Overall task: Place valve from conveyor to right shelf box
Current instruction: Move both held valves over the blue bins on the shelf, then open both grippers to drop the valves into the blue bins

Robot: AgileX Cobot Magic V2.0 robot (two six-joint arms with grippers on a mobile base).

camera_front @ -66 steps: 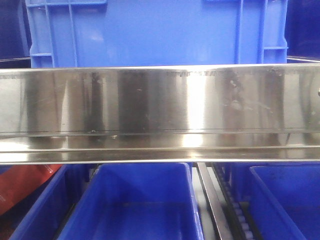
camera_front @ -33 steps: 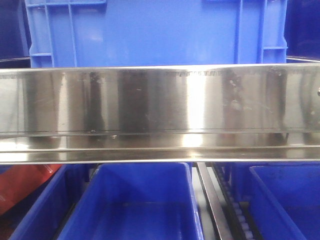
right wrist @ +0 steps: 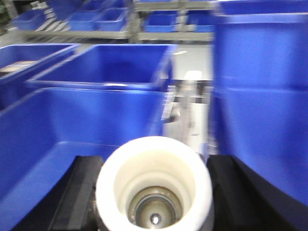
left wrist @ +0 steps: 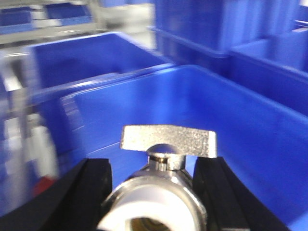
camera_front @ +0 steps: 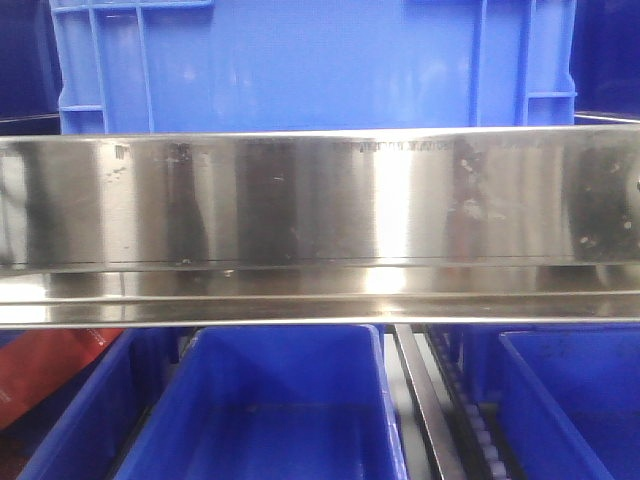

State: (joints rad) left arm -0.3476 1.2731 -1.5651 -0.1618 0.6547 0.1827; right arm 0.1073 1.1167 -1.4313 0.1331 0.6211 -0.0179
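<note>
— Blue bins [camera_front: 290,345] are crowding every view. A steel rail [camera_front: 320,200] is running across the front camera, with a big crate [camera_front: 300,60] sitting above it. Where is the valve?

— Two are showing. The left gripper [left wrist: 154,168] is clamping the left valve [left wrist: 159,192] by its body, with the flat handle [left wrist: 168,142] pointing up and the white cap [left wrist: 130,214] facing the lens. It is hanging over a blue bin [left wrist: 231,110]. The right gripper [right wrist: 155,162] is squeezing the right valve [right wrist: 154,173], seen end-on, between a low bin [right wrist: 72,120] and a taller bin wall [right wrist: 260,134].

— And the conveyor?

— It is not appearing in any view, so I am judging the pick finished and the carry to be the step in hand.

— How is that best done?

— Both wrist views are blurring, so I am advising a slower approach. That means centring the valve over the bin's open floor, well inside the walls, and lowering it close to the bottom. Only then should the fingers be parting, so nothing is dropping or bouncing. Which bin is counting as the right shelf box I cannot tell, but the right-hand bin [camera_front: 570,400] in the front view is looking likeliest.
</note>
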